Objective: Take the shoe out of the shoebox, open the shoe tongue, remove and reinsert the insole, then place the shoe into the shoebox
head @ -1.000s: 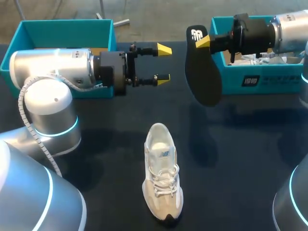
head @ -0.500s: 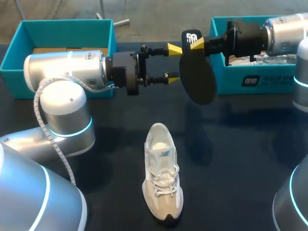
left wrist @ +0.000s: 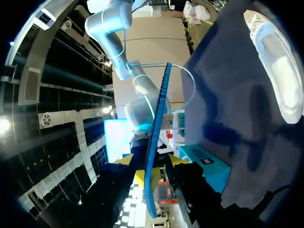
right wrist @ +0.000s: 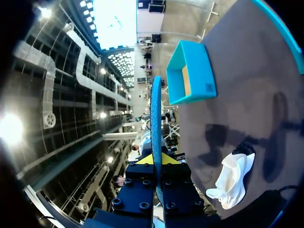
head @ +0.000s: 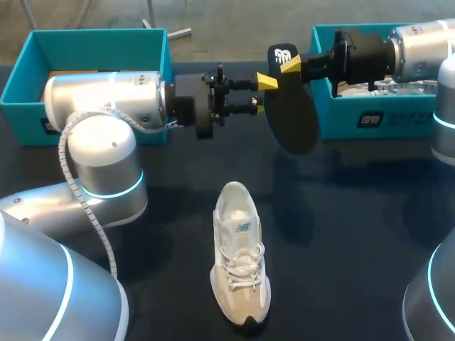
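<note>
A black insole (head: 293, 114) hangs in the air above the table's back middle. My right gripper (head: 290, 62) is shut on its heel end; in the right wrist view the insole (right wrist: 156, 109) runs edge-on out from between the yellow tips of the right gripper (right wrist: 153, 161). My left gripper (head: 263, 94) straddles the insole's left edge. In the left wrist view the insole (left wrist: 159, 109) stands between the left gripper's (left wrist: 154, 173) fingers with a gap on each side, so it is open. The white shoe (head: 240, 263) lies on the table, toe toward the front edge.
A teal shoebox (head: 370, 117) with white paper inside stands at the back right, behind my right arm. A second teal box (head: 92, 42) stands at the back left behind my left arm. The dark tabletop (head: 341, 234) surrounds the shoe (left wrist: 278, 61).
My left arm has moved right until its fingers straddle the insole's edge, and they have narrowed. The right arm shifted the insole slightly left, then held still. The shoe has not moved.
</note>
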Tool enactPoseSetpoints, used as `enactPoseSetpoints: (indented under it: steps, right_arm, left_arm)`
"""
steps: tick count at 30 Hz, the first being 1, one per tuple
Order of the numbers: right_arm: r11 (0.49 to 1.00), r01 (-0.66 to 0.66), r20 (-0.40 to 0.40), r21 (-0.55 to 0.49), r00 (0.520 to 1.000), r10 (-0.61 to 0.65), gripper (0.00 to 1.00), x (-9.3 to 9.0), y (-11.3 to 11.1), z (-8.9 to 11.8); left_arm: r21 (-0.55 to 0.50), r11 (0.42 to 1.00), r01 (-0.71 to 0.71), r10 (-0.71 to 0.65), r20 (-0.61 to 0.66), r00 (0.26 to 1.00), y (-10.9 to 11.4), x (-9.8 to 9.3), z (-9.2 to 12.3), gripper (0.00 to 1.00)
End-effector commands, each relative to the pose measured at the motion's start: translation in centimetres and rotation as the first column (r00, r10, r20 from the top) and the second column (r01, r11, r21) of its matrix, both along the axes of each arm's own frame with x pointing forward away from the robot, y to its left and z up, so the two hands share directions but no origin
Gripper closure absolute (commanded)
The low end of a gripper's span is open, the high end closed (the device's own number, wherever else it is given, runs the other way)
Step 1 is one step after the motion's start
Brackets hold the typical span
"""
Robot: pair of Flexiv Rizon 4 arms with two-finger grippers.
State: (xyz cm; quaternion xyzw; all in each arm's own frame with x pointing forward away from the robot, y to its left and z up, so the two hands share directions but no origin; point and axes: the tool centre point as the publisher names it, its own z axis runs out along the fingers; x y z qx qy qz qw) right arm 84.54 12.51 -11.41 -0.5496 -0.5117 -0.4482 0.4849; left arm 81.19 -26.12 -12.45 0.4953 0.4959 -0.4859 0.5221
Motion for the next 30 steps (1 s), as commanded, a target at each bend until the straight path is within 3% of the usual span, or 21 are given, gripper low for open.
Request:
enactPoseSetpoints:
  steps: [1,17,26,30]
  right_arm:
    - [1.000,0.000,-0.001,-0.002,1.000,0.000,1.00,0.1,0.1,0.0]
    - [1.000,0.000,-0.001,-0.002,1.000,0.000,1.00,0.1,0.1,0.0]
    - [1.000,0.000,-0.001,-0.002,1.000,0.000,1.00,0.1,0.1,0.0]
    - [1.000,0.000,-0.001,-0.002,1.000,0.000,1.00,0.1,0.1,0.0]
  left_arm:
    - [0.002,1.000,0.000,0.000,0.009,1.000,-0.3,0.0,0.0,0.59]
    - [0.010,1.000,0.009,-0.009,0.038,0.999,-1.9,0.0,0.1,0.70]
    - [0.011,1.000,0.004,-0.005,0.046,0.999,-2.2,0.0,0.0,0.87]
    - [0.011,1.000,0.003,-0.004,0.045,0.999,-2.3,0.0,-0.1,0.84]
